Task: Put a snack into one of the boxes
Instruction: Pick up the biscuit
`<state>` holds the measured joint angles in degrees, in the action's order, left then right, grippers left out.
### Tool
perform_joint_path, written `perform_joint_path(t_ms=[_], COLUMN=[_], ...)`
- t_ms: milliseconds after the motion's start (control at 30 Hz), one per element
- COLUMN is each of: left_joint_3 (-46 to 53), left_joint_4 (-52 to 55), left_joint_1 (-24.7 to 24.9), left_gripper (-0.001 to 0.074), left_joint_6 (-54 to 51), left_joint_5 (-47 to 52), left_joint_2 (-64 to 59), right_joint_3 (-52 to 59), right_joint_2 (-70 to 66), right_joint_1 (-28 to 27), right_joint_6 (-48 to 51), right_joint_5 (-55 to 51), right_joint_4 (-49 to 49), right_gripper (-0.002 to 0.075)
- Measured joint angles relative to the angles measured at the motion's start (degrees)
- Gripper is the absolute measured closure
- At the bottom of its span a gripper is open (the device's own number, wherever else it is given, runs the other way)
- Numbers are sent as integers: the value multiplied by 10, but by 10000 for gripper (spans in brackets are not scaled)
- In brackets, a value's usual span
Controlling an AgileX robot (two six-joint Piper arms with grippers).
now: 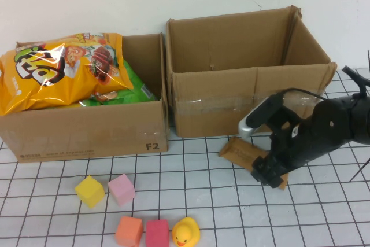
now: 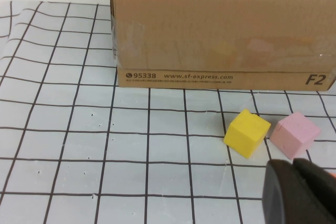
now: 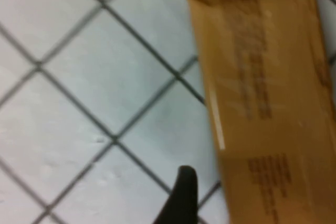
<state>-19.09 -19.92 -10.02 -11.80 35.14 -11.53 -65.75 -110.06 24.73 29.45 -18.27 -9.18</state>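
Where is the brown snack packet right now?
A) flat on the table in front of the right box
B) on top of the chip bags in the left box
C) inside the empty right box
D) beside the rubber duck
A: the brown snack packet lies on the grid table in front of the right box, with the right gripper over it; the left gripper is near the blocks.

Brown snack bar (image 1: 241, 153) flat on table, before empty box (image 1: 248, 79).
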Motion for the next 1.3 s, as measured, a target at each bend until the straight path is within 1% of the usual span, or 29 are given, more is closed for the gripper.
perform_joint_path(t_ms=[233, 400, 567, 700, 1067, 1300], left_joint_3=[0, 0, 0, 0, 0, 0], left_joint_4=[0, 0, 0, 0, 0, 0], left_joint_1=[0, 0, 0, 0, 0, 0], left_gripper=[736, 736, 736, 736, 736, 736], left_joint_6=[0, 0, 0, 0, 0, 0], left_joint_5=[0, 0, 0, 0, 0, 0], left_joint_2=[0, 0, 0, 0, 0, 0], right_joint_3=[0, -1, -5, -6, -19, -23], right_joint_2=[-11, -20, -27, -27, -26, -28], right_joint_1=[-23, -25, -26, -26, -2, 4], right_joint_6=[-26, -27, -6, 7, 20, 22], right_joint_5=[1, -14, -38, -46, -87, -57], right_joint_4=[1, -32, -63, -69, -87, -97], right_gripper=[48, 48, 48, 50, 64, 64])
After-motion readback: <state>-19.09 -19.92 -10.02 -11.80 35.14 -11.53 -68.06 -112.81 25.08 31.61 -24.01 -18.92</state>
